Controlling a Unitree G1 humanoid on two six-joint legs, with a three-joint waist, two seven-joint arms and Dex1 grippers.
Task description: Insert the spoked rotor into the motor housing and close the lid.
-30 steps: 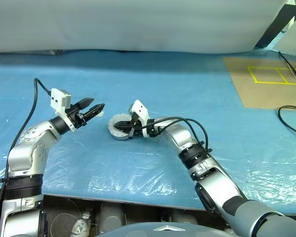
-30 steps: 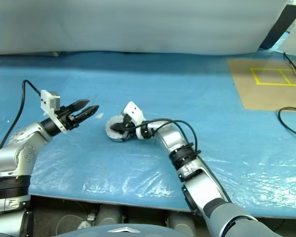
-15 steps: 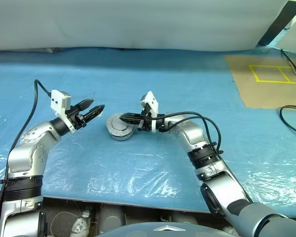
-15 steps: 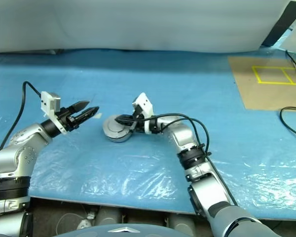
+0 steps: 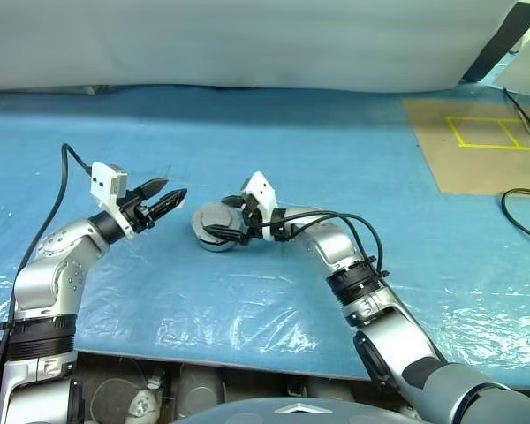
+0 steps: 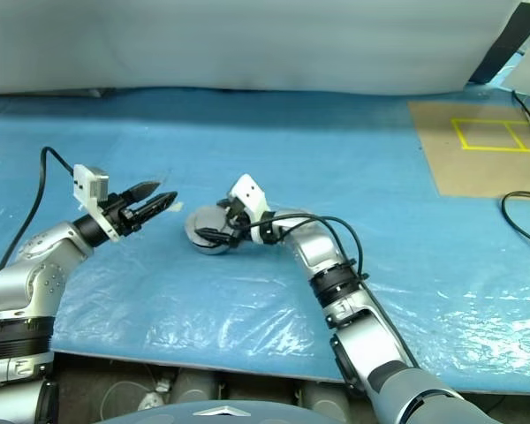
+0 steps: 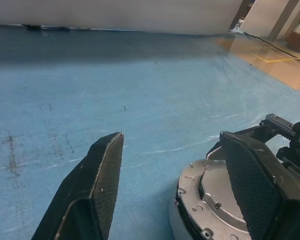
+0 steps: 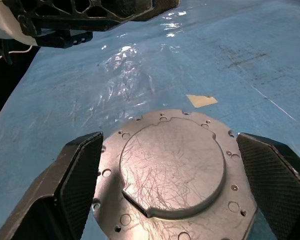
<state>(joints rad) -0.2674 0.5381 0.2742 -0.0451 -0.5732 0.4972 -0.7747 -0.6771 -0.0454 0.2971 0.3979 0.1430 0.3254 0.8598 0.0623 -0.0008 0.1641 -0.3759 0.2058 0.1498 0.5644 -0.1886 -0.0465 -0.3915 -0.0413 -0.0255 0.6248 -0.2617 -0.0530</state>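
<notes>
Closed round silver-grey metal motor housing [image 5: 215, 227], flat scratched grey disc lid [image 8: 172, 165] down on top, resting on the blue plastic-covered table [image 5: 336, 150] between the arms. Probably heavy, rigid, slick — best taken across the rim. Right gripper [image 5: 229, 219] spread wide, level, straddling it without touching. Left gripper [image 5: 170, 198] parted, empty, hovering just beside.

Blue plastic sheet [image 5: 274, 150] covering work surface, wrinkled and glossy near front edge. Brown cardboard panel [image 5: 477, 159] on sheet's far right part, yellow tape rectangles [image 5: 499, 134] marked on panel. Black cable [image 5: 523, 208] looping beside panel. White wall [image 5: 247, 40] behind sheet. Small tan scrap [image 8: 202, 100] lying on sheet.
</notes>
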